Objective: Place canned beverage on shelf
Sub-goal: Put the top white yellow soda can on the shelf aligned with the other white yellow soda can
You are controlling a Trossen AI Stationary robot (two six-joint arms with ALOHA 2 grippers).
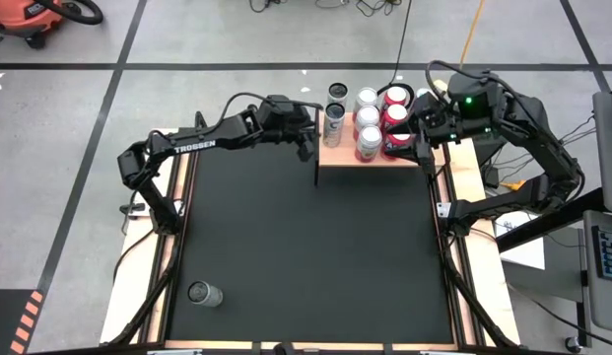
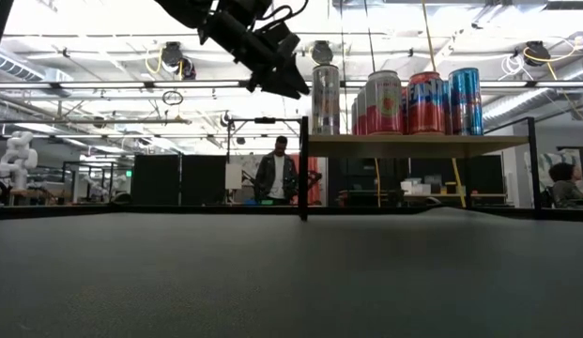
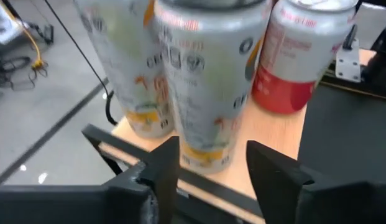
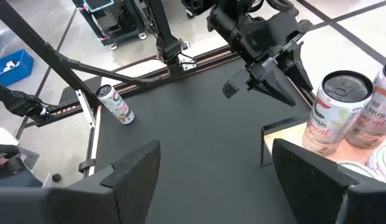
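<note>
Silver can (image 1: 333, 120) stands on the shelf (image 1: 374, 158); we see the left gripper (image 1: 307, 140) released just beside it.

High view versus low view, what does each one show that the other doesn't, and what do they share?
Only the high view shows the can standing on the mat at the table's near-left, and the right gripper beside the shelf. Only the low view shows a person standing in the room behind. Both show the shelf with its upright cans and the left gripper next to it, empty.
</note>
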